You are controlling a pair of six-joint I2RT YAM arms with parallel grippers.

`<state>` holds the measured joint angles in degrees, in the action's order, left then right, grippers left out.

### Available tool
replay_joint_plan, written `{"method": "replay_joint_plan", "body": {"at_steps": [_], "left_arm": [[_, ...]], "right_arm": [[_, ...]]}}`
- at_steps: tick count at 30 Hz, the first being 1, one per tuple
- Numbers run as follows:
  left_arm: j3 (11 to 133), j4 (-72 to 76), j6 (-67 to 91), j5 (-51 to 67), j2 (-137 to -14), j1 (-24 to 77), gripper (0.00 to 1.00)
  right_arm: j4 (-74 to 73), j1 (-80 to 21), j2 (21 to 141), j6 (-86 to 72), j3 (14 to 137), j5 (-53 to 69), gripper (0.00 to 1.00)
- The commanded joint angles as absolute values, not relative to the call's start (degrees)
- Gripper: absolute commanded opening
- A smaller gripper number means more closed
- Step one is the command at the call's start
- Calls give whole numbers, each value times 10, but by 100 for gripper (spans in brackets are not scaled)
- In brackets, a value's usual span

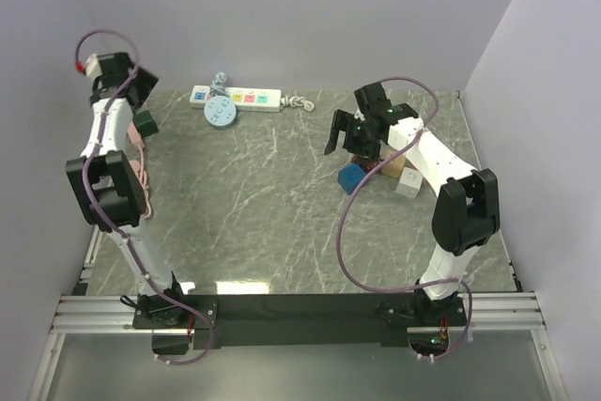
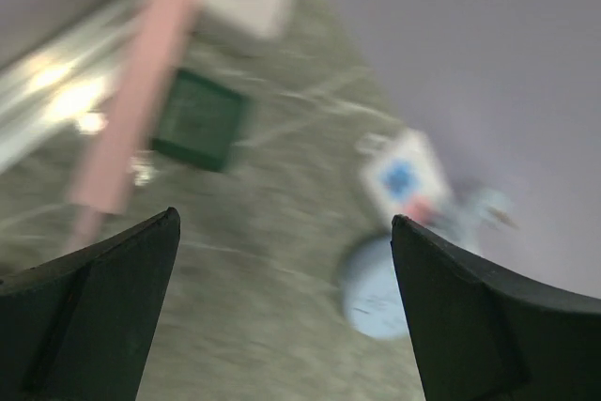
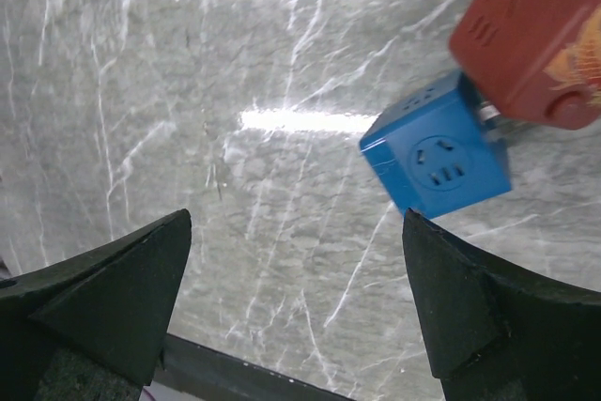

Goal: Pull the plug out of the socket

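Note:
The socket, a long white power strip (image 1: 238, 97) with pastel outlet panels, lies at the table's back, its bundled white cord (image 1: 299, 100) at its right end. A round pale-blue plug (image 1: 220, 113) sits at the strip's left end, and a small grey-blue piece (image 1: 219, 79) shows just behind it. In the blurred left wrist view I see the strip's blue end (image 2: 404, 176) and the round plug (image 2: 376, 288). My left gripper (image 1: 143, 100) (image 2: 285, 218) is open and empty, left of the strip. My right gripper (image 1: 352, 146) (image 3: 296, 218) is open and empty over the table's right half.
A green cube (image 1: 146, 122) (image 2: 199, 119) and a pink bar (image 2: 141, 82) lie near the left arm. A blue cube socket (image 1: 352, 178) (image 3: 437, 159), a red cube (image 3: 535, 35) and a white cube (image 1: 408, 185) cluster under the right arm. Walls close in on three sides.

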<state>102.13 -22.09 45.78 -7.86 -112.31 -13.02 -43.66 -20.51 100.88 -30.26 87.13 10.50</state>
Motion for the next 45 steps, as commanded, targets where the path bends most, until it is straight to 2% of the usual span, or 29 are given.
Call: {"method": "replay_joint_plan", "body": {"at_steps": [1, 8, 13, 17, 26, 30, 34, 45], "left_arm": [[1038, -318, 409, -88, -1168, -176, 99], [1057, -304, 442, -149, -1189, -203, 99], [1144, -365, 453, -178, -1268, -206, 99], [1164, -370, 465, -209, -1306, -207, 99], [1155, -365, 540, -216, -1360, -207, 99], [1144, -345, 530, -172, -1363, -199, 99], [1070, -301, 508, -147, -1322, -178, 98], [725, -214, 513, -55, -1105, -97, 96]], "right_arm": [[-420, -218, 1018, -303, 902, 121, 99], [-424, -224, 1046, -294, 927, 136, 100], [-423, -224, 1071, -291, 943, 154, 100], [-425, -224, 1090, -290, 956, 170, 99], [-428, -223, 1112, -288, 972, 186, 99], [-431, -222, 1117, -286, 976, 187, 100], [-432, -220, 1126, -283, 982, 193, 100], [-413, -217, 1128, -291, 967, 207, 99]]}}
